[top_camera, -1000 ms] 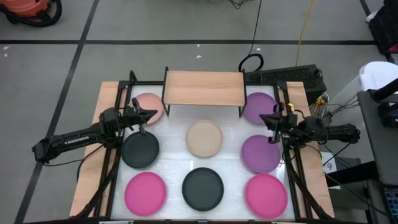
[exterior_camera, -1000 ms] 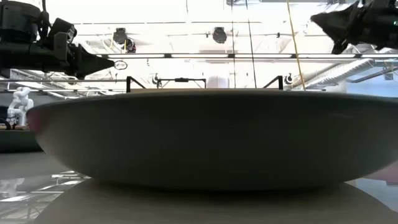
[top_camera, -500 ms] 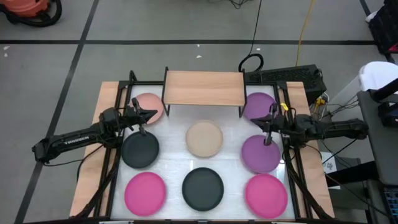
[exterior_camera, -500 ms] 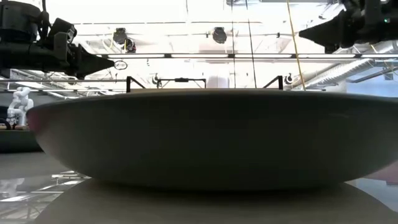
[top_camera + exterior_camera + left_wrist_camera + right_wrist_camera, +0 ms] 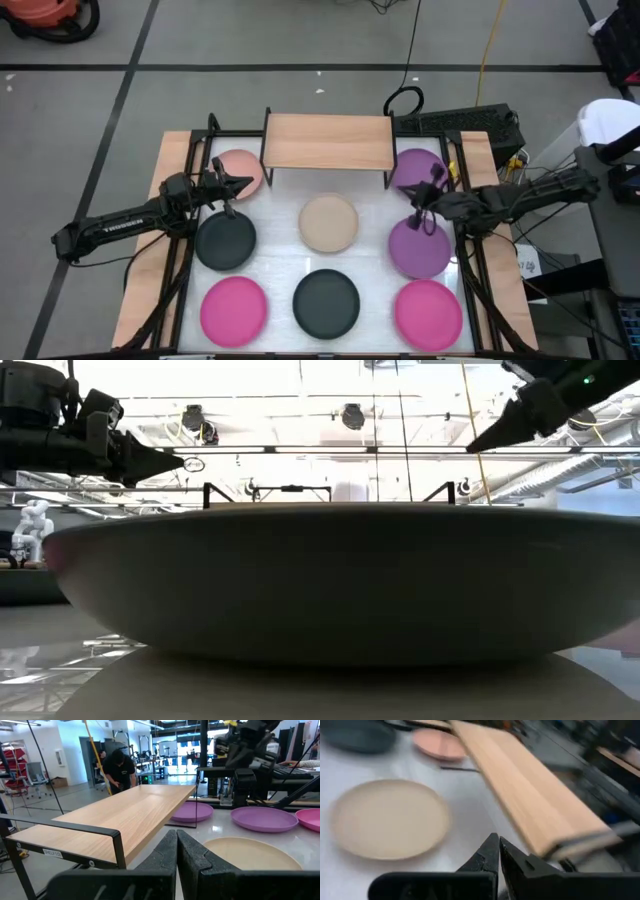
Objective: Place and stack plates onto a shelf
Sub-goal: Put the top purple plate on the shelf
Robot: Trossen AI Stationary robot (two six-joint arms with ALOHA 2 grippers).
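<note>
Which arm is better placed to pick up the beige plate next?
Probably the right. The right gripper, shut, reaches inward near the beige plate; the left gripper, also shut, hangs by the light pink plate, farther off.

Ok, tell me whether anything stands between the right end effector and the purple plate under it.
Nothing visible does. The right end effector, fingers together, is above the far edge of the nearer purple plate, with only open air below. The shelf top is bare.
</note>
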